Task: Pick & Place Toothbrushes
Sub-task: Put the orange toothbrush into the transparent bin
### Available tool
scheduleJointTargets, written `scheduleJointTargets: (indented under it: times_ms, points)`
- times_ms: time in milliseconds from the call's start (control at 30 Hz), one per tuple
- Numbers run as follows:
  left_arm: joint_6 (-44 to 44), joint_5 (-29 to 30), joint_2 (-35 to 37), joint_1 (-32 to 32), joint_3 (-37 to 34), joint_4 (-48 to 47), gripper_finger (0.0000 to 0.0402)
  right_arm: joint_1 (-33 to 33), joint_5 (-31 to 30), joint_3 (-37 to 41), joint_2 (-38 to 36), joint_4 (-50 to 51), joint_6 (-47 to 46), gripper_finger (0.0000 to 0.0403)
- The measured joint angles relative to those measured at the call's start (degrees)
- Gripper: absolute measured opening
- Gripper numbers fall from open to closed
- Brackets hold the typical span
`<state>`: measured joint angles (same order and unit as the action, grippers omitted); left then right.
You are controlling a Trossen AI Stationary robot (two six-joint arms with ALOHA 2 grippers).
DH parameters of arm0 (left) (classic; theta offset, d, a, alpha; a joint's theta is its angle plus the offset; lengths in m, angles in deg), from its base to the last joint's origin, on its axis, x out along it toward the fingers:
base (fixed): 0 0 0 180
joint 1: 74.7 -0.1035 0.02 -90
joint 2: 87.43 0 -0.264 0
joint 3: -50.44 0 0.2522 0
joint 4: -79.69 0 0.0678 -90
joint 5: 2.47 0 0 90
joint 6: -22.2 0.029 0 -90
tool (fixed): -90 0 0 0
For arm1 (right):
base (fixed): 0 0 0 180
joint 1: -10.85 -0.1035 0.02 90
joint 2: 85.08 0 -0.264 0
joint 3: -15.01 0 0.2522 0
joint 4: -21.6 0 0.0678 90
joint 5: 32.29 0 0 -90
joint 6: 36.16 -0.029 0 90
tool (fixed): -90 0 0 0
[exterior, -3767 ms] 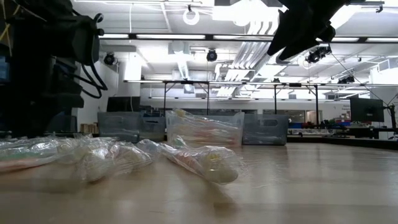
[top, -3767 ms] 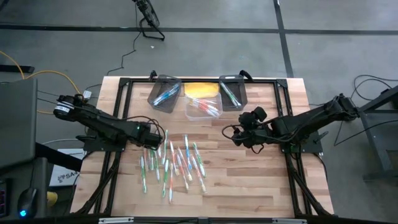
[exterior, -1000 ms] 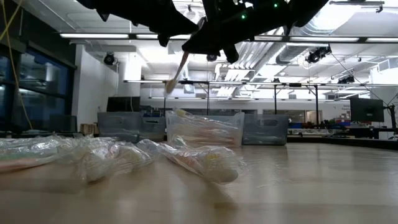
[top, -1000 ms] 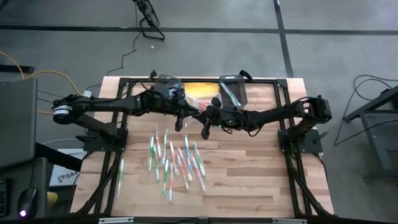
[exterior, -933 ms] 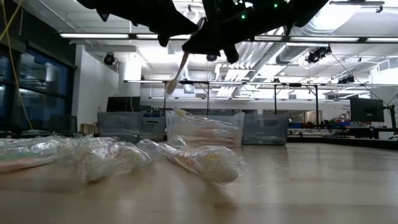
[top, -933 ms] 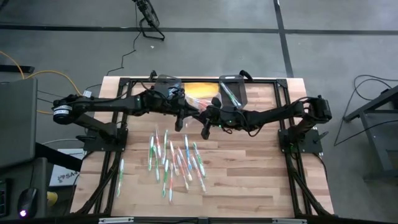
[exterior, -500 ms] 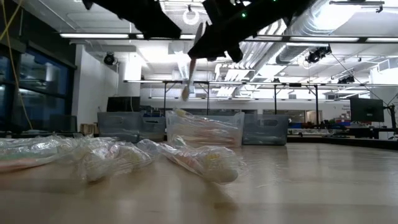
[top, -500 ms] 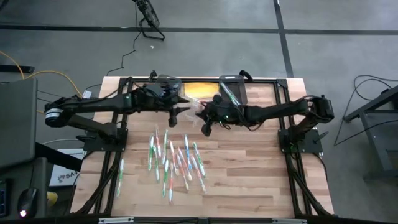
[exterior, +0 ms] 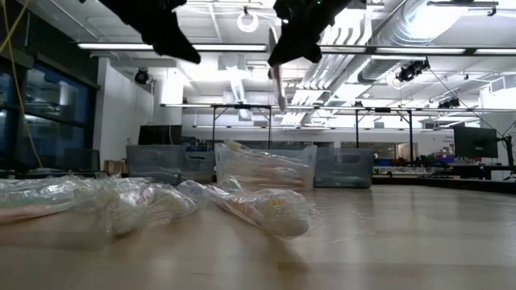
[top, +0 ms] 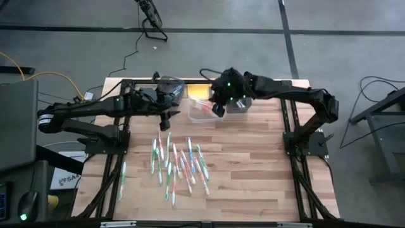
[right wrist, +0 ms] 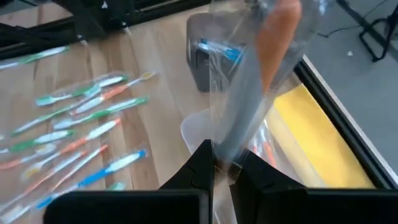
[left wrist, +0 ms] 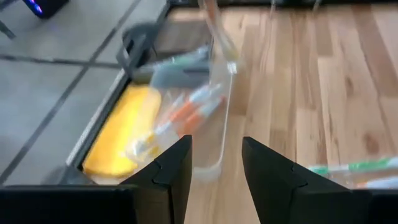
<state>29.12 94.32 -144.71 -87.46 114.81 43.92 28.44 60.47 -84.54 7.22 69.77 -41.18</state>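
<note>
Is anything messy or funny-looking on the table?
Yes. Many wrapped toothbrushes lie scattered at all angles on the bare table, not in the bins. One toothbrush dangles from the right gripper.

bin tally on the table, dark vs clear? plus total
Dark bins: 2
Clear bins: 1
Total: 3

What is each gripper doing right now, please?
Left gripper: open, empty, near the bins.
Right gripper: shut on a wrapped orange toothbrush, above the clear bin.
</note>
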Motion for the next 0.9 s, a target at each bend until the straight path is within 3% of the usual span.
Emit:
scheduleJointTargets:
  times_ms: [133, 300, 600, 900]
  points:
    - [-1.2, 0.3, 0.1, 0.0, -3.3, 1.4, 0.0136, 3.3, 3.4, -3.7, 2.3, 7.5, 0.7, 0.0019]
    - [-1.3, 0.4, 0.2, 0.0, -5.7, 3.3, 0.0136, 4.5, 5.4, -12.9, 10.3, 18.3, 3.2, 0.0019]
    - [-1.3, 0.4, 0.2, 0.0, -6.4, 3.1, 0.0136, 4.8, 4.5, -31.0, 26.3, 33.0, 7.7, 0.0019]
    - [-1.3, 0.4, 0.2, 0.0, -6.4, 0.7, 0.0136, 5.7, 1.8, -40.4, 35.6, 39.1, 10.1, 0.0019]
